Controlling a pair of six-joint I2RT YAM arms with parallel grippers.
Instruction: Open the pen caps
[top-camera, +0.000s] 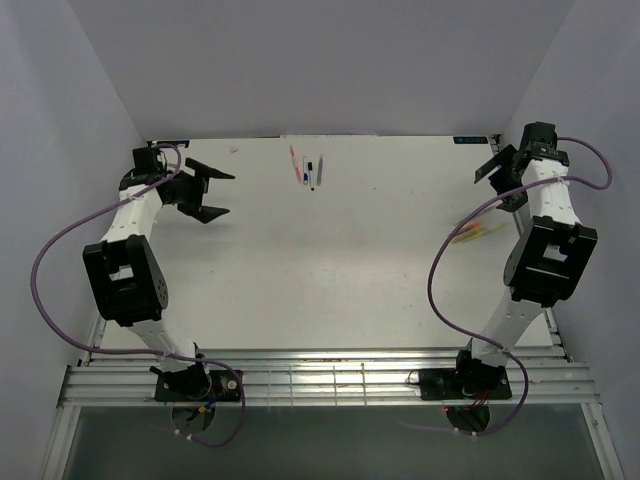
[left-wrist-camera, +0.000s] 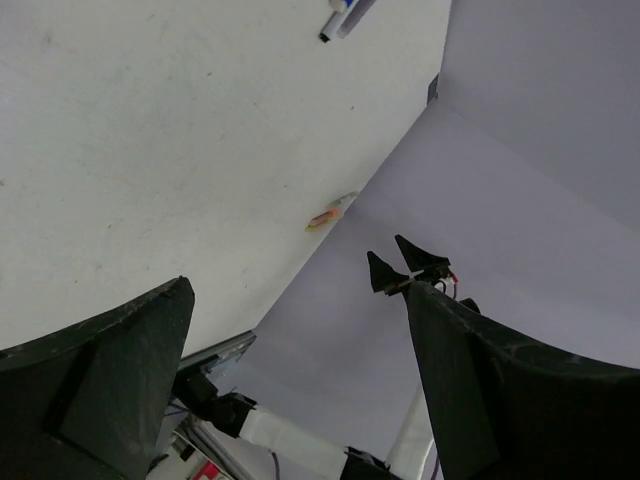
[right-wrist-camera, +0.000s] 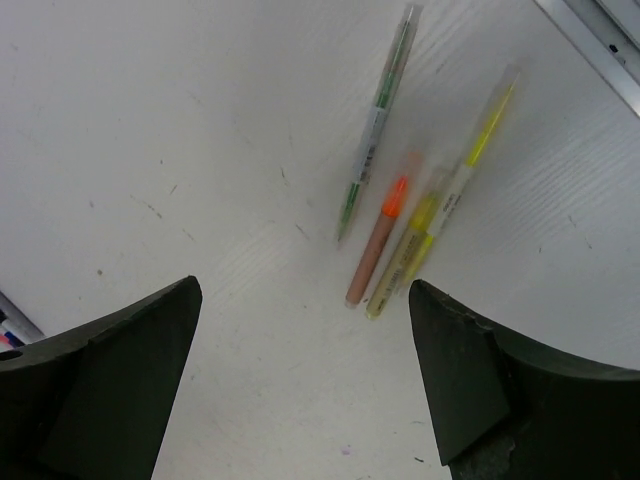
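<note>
One broad white table (top-camera: 330, 260) takes up most of the scene, closed in by pale walls (top-camera: 330, 60) at the back and on both sides; a slatted metal rail (top-camera: 330, 375) runs along the near edge and carries the arm bases. Both arms reach toward the far corners, each trailed by a purple cable (top-camera: 45, 260) that loops out to the side.

The left gripper (top-camera: 230, 193) hangs near the far left corner, its jaws spread wide with bare table between them (left-wrist-camera: 298, 290); it holds nothing. The right gripper (top-camera: 488, 168) sits near the far right corner, jaws just as wide, also with nothing in them (right-wrist-camera: 305, 285).

Two groups of pens lie well apart. Four pens (top-camera: 308, 168), pink, blue-and-white, dark-capped and grey, lie close together near the far edge at mid-table, between the two grippers. The other pens (top-camera: 475, 232) lie just beside the right arm, blurred from above; the right wrist view shows them below its open jaws: a green pen (right-wrist-camera: 380, 120), an orange pen (right-wrist-camera: 372, 255) and yellow pens (right-wrist-camera: 445, 205), side by side near a metal strip (right-wrist-camera: 600, 40) at the table edge.

The pen caps (right-wrist-camera: 396, 198) show best here; the bright orange one sits in line with its pen; whether the others are seated I cannot tell.
</note>
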